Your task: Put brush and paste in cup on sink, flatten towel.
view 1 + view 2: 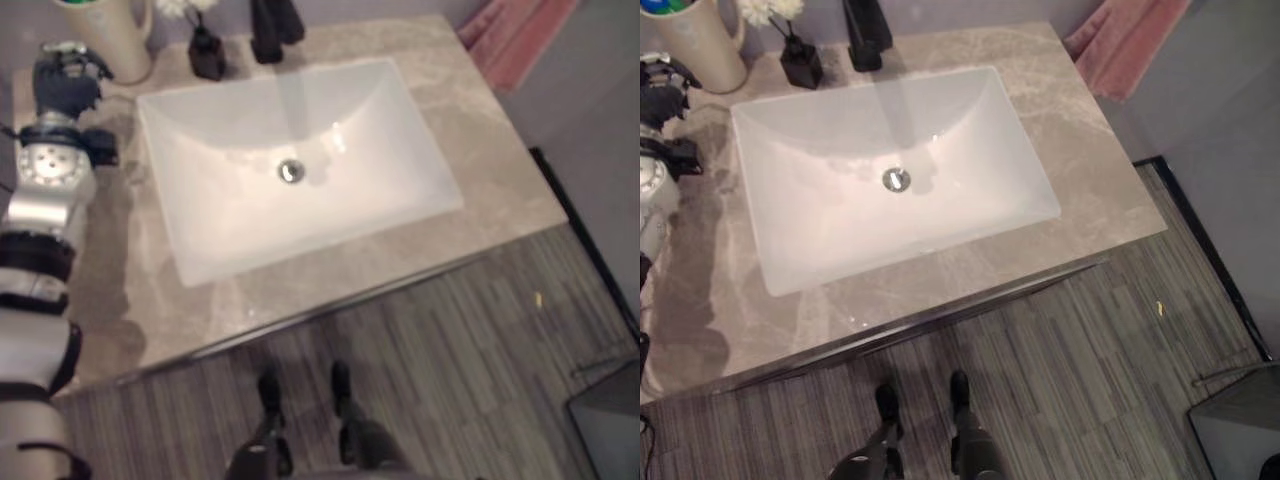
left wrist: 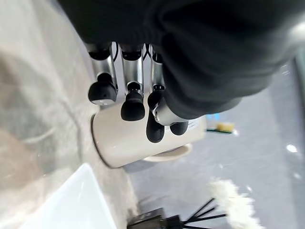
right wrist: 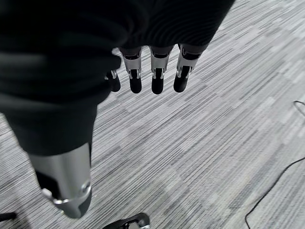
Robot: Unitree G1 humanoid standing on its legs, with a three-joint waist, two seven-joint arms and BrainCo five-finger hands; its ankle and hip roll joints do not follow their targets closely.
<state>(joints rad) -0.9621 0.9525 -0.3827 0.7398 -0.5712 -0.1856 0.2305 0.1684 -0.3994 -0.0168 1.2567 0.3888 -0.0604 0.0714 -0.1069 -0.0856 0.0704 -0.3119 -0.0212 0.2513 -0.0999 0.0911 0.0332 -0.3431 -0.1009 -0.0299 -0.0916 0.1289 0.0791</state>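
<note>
A cream cup [image 1: 112, 45] with a handle stands at the counter's back left corner. Green and blue ends of the brush and paste [image 2: 220, 127] stick out of its mouth. My left hand [image 1: 65, 82] hovers just in front of the cup, and its fingers [image 2: 133, 83] are relaxed and hold nothing. A pink towel [image 1: 520, 35] hangs rumpled beyond the counter's back right corner. My right hand [image 3: 157, 71] hangs over the grey carpet, fingers straight and empty.
A white rectangular basin [image 1: 300, 245] takes up the middle of the beige stone counter [image 1: 480, 150]. A black faucet [image 1: 272, 25] and a small black vase with white flowers [image 1: 205, 52] stand behind it. A dark box [image 1: 610, 420] sits on the floor at the lower right.
</note>
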